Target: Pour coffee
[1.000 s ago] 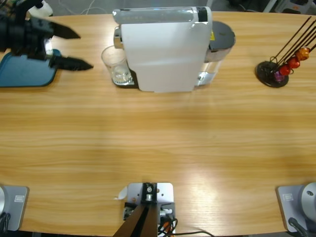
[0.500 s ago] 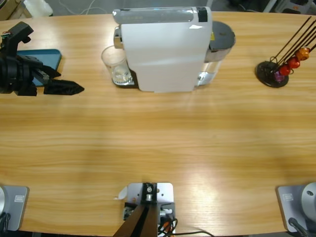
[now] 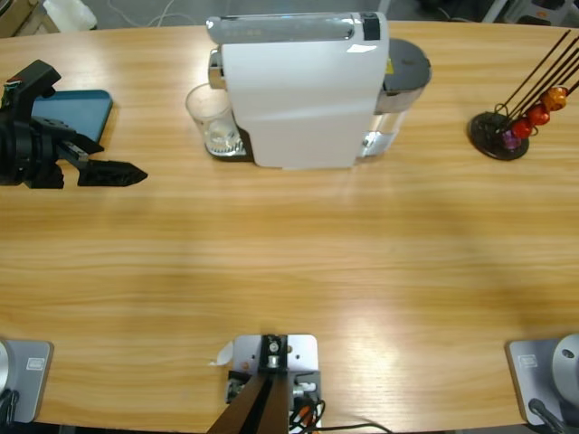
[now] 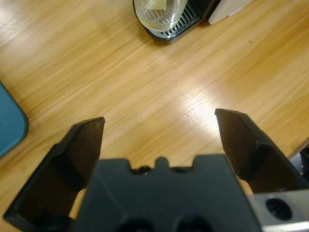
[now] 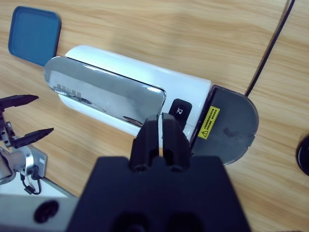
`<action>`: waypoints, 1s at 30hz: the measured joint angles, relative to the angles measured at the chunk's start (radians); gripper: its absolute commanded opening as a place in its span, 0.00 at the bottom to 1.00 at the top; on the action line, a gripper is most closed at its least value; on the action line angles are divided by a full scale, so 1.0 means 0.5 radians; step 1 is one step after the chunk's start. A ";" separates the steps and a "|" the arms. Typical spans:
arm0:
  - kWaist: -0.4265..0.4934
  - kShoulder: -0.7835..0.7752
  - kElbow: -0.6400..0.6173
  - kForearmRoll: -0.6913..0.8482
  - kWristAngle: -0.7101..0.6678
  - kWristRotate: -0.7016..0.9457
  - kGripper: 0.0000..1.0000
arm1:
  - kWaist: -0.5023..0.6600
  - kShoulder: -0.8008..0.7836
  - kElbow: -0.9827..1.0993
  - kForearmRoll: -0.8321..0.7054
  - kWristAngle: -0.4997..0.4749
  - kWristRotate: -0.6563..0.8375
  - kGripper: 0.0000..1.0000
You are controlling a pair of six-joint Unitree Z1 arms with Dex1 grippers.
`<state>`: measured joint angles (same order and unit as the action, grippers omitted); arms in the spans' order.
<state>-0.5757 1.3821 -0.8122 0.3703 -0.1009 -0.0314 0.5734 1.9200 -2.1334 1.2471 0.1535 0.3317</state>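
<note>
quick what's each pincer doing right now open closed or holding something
Left pincer: open, holding nothing, aimed at the glass.
Right pincer: closed, holding nothing, above the coffee machine.

left gripper [image 3: 122, 172] lower, further from glass [image 3: 211, 118]

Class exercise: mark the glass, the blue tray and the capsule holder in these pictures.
glass [image 3: 210, 117]: high view, on its clear wall.
blue tray [image 3: 77, 112]: high view, on its bare flat top.
capsule holder [image 3: 488, 134]: high view, on its round black base.
</note>
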 measured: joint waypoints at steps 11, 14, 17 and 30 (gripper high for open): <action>-0.022 0.004 0.000 0.000 0.007 0.000 0.99 | 0.000 0.024 -0.001 0.039 -0.016 0.000 0.00; -0.022 0.005 0.000 0.000 0.007 0.000 0.99 | 0.000 0.035 -0.001 0.040 -0.017 0.000 0.00; -0.022 0.005 0.000 0.000 0.007 0.000 0.99 | 0.000 0.051 -0.002 0.040 -0.017 0.000 0.00; -0.031 0.018 0.000 0.000 0.014 0.000 0.99 | 0.000 0.066 -0.002 0.042 -0.056 0.000 0.00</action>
<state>-0.5910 1.3913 -0.8122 0.3703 -0.0939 -0.0314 0.5732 1.9533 -2.1344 1.2683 0.1255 0.3317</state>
